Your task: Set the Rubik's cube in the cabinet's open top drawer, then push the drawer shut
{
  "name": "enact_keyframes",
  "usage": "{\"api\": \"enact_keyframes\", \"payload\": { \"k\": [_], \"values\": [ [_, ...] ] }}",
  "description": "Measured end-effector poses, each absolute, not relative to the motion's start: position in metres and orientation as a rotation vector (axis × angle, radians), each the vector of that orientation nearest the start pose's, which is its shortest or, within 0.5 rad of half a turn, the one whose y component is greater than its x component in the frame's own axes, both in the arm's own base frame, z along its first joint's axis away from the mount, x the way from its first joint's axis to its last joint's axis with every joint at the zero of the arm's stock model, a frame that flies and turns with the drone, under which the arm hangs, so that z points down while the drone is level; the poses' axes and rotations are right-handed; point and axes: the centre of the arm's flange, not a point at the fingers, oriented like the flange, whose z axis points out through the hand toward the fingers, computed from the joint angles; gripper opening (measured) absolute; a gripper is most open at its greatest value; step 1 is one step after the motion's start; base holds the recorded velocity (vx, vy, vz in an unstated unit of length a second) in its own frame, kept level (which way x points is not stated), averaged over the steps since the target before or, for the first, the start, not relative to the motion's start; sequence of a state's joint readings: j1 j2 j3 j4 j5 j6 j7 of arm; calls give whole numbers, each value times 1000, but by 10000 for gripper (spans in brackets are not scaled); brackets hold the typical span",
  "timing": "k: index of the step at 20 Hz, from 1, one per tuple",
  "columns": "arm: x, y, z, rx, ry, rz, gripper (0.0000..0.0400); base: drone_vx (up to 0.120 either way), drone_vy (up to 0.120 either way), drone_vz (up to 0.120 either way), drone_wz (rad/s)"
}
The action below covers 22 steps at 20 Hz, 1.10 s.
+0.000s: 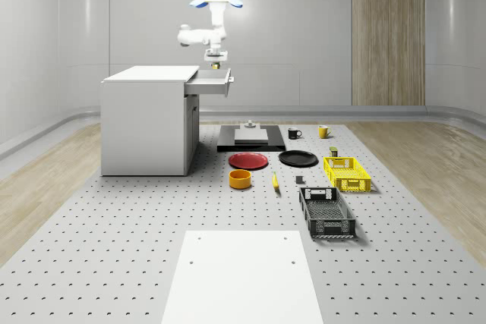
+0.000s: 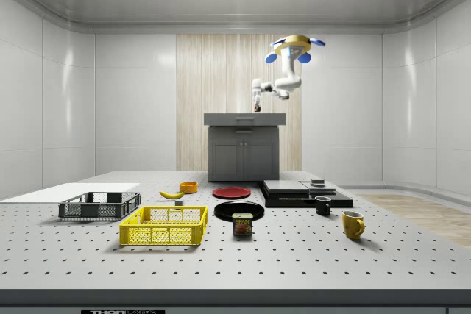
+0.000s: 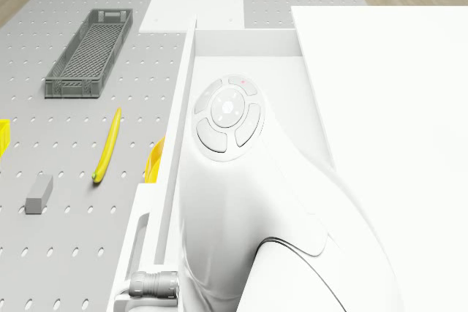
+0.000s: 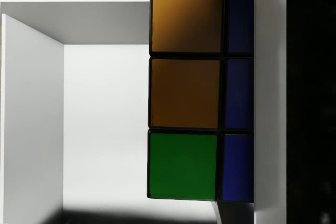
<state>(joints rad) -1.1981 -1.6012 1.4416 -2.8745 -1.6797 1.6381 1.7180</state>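
Grey pegboard floor, white cabinet [image 1: 148,119]. Drone [image 1: 216,1] hovers above its open top drawer [image 1: 210,81]; gripper [image 1: 216,61] clenched on Rubik's cube [image 4: 199,90], white drawer interior directly beneath. Black crate [image 1: 326,212], yellow crate [image 1: 346,174] well below.

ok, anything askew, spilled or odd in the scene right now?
Nothing stands out. The drone hovers over the cabinet's open top drawer, with the pincer holding the Rubik's cube above the drawer's interior. The crates, plates and mugs on the table sit upright, nothing spilled.
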Motion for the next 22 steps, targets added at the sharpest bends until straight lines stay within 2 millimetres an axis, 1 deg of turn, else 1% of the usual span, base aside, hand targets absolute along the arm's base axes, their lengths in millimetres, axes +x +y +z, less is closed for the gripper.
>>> {"api": "enact_keyframes", "payload": {
  "k": [1,4,7,22],
  "values": [
    [307,-6,475,6,-7,786,320,0,-40,-80,0],
    [307,-6,475,6,-7,786,320,0,-120,0,0],
    [307,-6,480,6,-7,786,320,0,0,0,0],
    [307,-6,542,5,-7,786,320,0,0,0,0]
  ]
}}
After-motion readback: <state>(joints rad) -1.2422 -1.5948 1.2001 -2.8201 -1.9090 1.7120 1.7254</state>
